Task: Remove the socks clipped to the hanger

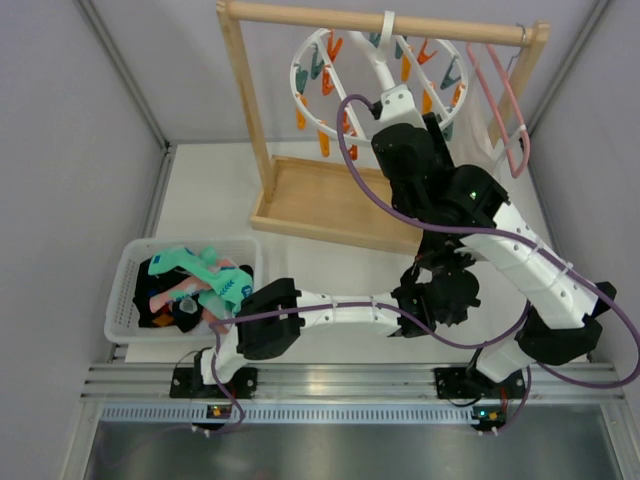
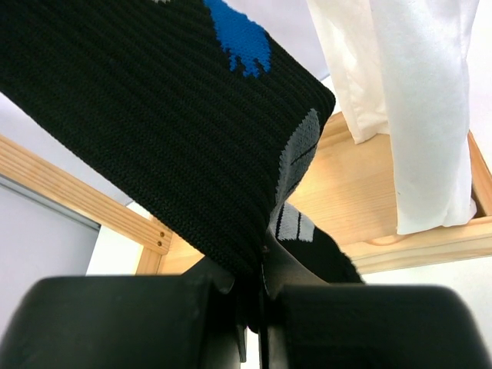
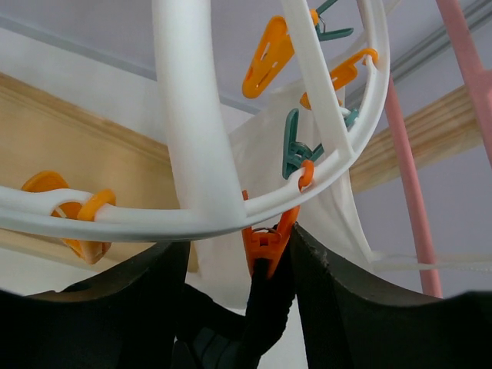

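White arm links with black joint housings, looping purple cables, green status light, matte black fingers

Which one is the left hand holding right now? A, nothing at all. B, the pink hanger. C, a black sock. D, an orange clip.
C: the left wrist view shows the left hand shut on a black sock.

Top view looks steeply down over the whole counter. Left wrist sits tight under a black sock, right wrist beneath the hanger (both catch the white cloth).
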Motion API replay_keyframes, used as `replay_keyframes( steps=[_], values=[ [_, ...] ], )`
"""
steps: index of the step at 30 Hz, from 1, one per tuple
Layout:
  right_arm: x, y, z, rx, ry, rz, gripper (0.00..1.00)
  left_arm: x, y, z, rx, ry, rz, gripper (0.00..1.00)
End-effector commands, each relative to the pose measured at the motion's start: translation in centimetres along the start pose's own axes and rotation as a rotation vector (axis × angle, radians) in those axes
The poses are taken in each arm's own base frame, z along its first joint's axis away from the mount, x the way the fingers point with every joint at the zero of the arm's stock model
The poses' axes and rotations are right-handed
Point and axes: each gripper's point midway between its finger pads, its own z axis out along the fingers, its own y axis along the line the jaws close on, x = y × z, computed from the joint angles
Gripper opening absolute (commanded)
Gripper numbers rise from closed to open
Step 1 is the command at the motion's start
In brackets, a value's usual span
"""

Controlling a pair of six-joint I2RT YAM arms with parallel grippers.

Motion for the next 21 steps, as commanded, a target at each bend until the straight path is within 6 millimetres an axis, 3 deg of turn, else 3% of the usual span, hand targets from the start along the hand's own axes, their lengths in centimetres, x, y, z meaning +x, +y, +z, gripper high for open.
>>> replay_keyframes(
  steps=[1,11,21],
  values=[
    [-0.8,-0.5,0.1,0.03,-0.032,0.054,0.52,-2.1,0.1,-1.0,0.026,-0.036,-0.034,0.0],
    [-0.3,-1.0,0.7,0.067,-0.04,0.074,0.52,-2.3,0.3,-1.2,0.027,-0.038,-0.038,0.0],
    [-0.5,-1.5,1.7,0.101,-0.052,0.088,0.41,-2.3,0.5,-1.4,0.032,-0.04,-0.048,0.0]
  ],
)
